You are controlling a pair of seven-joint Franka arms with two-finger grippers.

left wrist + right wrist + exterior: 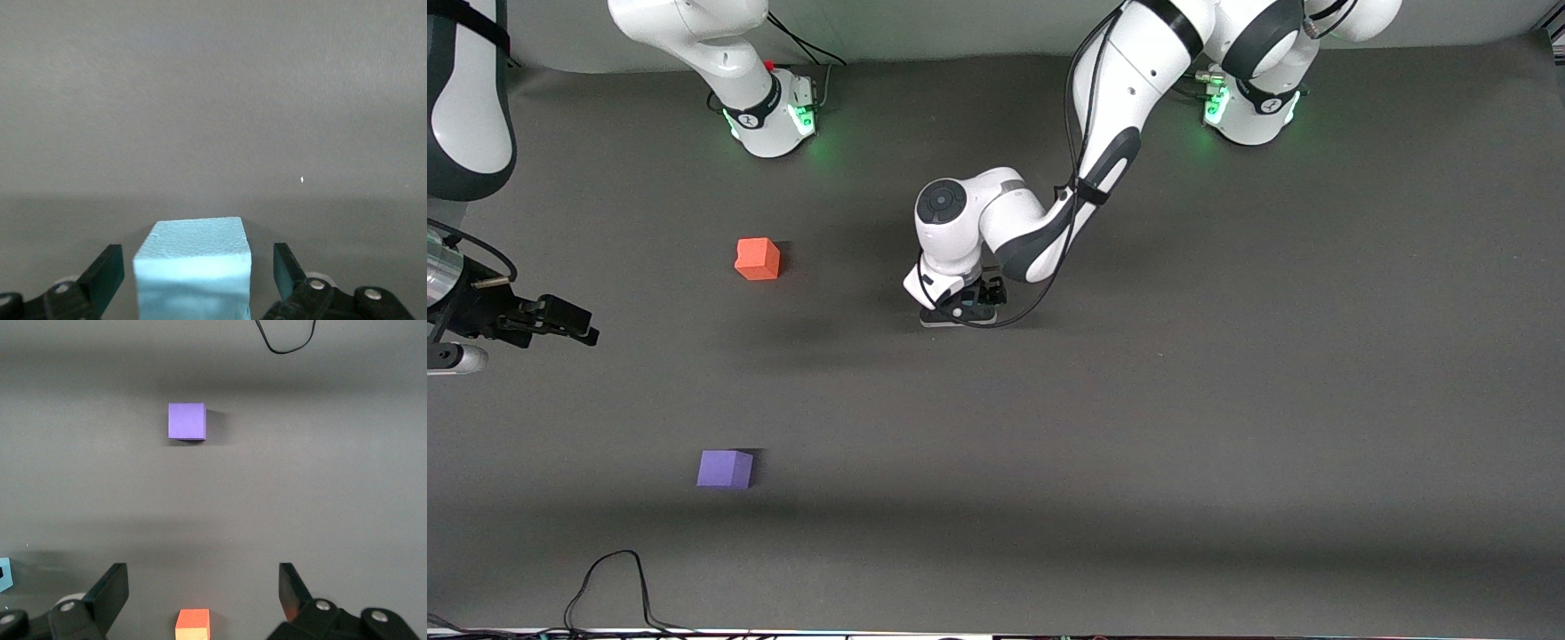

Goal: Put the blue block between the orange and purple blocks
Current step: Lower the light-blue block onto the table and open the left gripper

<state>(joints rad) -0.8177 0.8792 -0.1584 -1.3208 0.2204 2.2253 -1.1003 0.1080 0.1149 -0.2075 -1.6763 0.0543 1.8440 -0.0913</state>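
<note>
The blue block (193, 267) stands between the fingers of my left gripper (197, 257), which is open, with a gap on each side of the block. In the front view that left gripper (960, 309) is low at the table's middle and its hand covers the block. The orange block (758, 259) lies toward the right arm's end from it. The purple block (725, 468) lies nearer the front camera than the orange one. My right gripper (569, 322) is open and holds nothing; its wrist view shows the orange block (193, 623) and the purple block (187, 421).
A black cable (614, 582) loops on the table near its front edge, close to the purple block, and shows again as the cable (287, 343) in the right wrist view. The dark grey mat (1227, 400) covers the table.
</note>
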